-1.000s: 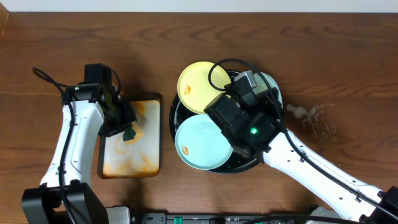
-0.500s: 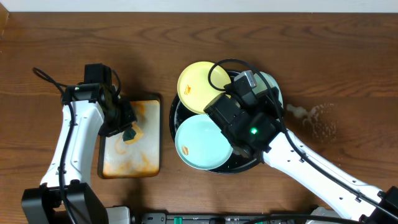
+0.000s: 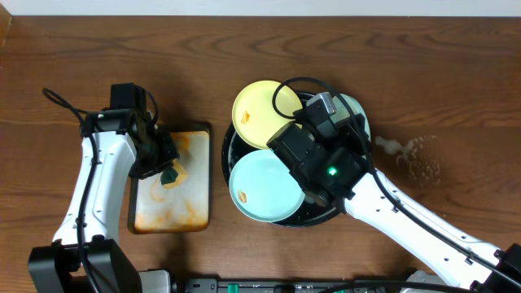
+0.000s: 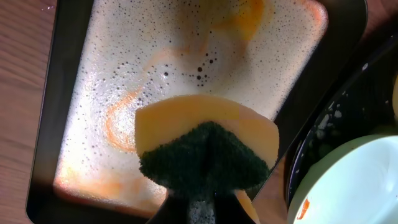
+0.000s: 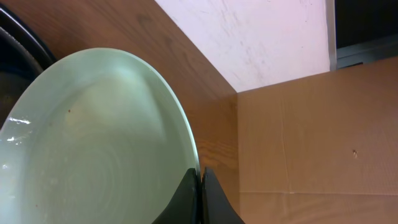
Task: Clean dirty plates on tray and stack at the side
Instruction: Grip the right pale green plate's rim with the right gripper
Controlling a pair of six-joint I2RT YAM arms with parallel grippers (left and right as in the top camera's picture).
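nothing has moved: left gripper [image 4: 205, 202] pinches the sponge [image 4: 205, 155] over the stained tray [image 4: 137, 62], overhead's left; right gripper [image 5: 200, 186] pinches the mint plate [image 5: 93, 137] by its rim, centre-right. cleaning looks paused.

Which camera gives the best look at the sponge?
The left wrist view: the sponge fills the middle of the frame, green scrubbing side and yellow back both clear, pinched in the left gripper. Overhead shows only a small green and yellow bit of it at that gripper. The right wrist view misses it.
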